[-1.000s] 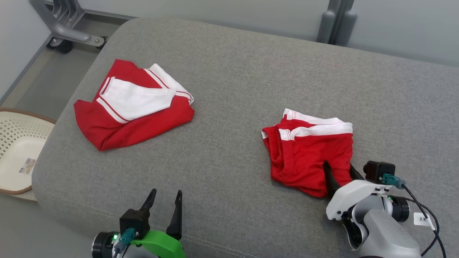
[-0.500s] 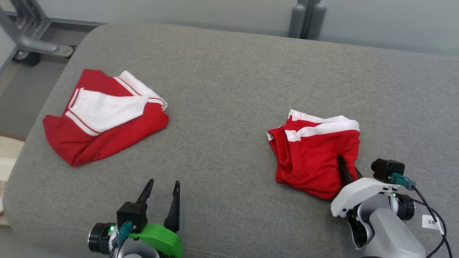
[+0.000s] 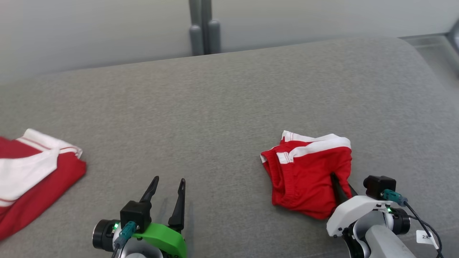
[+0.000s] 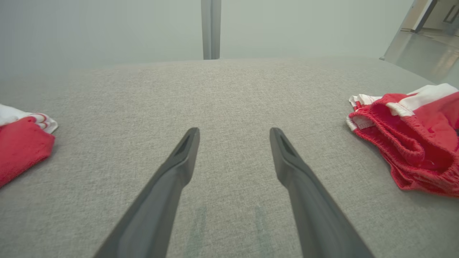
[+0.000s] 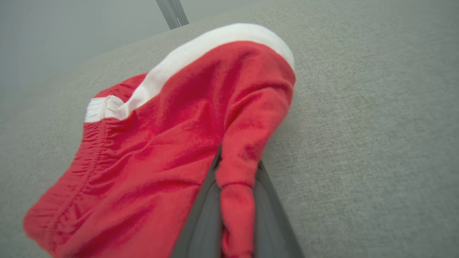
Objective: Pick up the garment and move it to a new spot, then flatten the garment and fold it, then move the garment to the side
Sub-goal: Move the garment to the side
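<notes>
- We read one marking: a small white tag (image 3: 425,237) hanging on the black cable (image 3: 412,209) at the lower right of the head view.
- Its first character is the digit "2", printed dark on the white ground.
- A second character follows the "2". It is too small for us to tell what it is.

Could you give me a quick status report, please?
Right gripper shut on shorts, near edge. Left gripper open, over cushion. Other garment far left, well apart.
</notes>
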You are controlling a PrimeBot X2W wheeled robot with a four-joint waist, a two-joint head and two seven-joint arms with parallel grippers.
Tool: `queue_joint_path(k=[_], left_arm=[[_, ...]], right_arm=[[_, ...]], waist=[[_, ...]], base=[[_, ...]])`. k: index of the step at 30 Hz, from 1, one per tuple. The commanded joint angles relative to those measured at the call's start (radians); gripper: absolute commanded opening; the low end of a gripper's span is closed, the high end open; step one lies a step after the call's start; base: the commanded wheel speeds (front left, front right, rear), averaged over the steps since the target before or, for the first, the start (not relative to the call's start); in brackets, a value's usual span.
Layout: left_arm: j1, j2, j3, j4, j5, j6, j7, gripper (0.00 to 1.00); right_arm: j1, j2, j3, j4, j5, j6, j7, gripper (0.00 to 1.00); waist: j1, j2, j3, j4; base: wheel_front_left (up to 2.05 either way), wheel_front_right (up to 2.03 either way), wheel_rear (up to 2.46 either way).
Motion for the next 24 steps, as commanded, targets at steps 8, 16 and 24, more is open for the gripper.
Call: queue_joint_path(k=[8, 16, 24], left_arm=[[-0.02, 0.004, -0.019, -0.041, 0.001, -0.005, 0.001, 1.0], [-0.095, 0.004, -0.01, -0.07, 0.066, -0.022, 0.001, 1.0], [-0.18, 0.014, 0.005, -0.118, 0.136, -0.045, 0.001, 1.0]], right_arm=[[-0.007, -0.006, 0.092, -0.027, 0.046, -0.001, 0.0, 0.0], [-0.137, -0.018, 0.159, -0.064, 0.052, -0.001, 0.0, 0.0], [-0.369, -0.112, 0.113, 0.023, -0.003, -0.001, 0.0, 0.0]], waist=[[0.0, -0.0001, -0.004, -0.306], [0.0, -0.0001, 0.152, -0.259], [0.0, -0.0001, 0.318, -0.127]], base=[[0.0, 0.0, 0.0], [0.0, 0.0, 0.0], [0.0, 0.0, 0.0]])
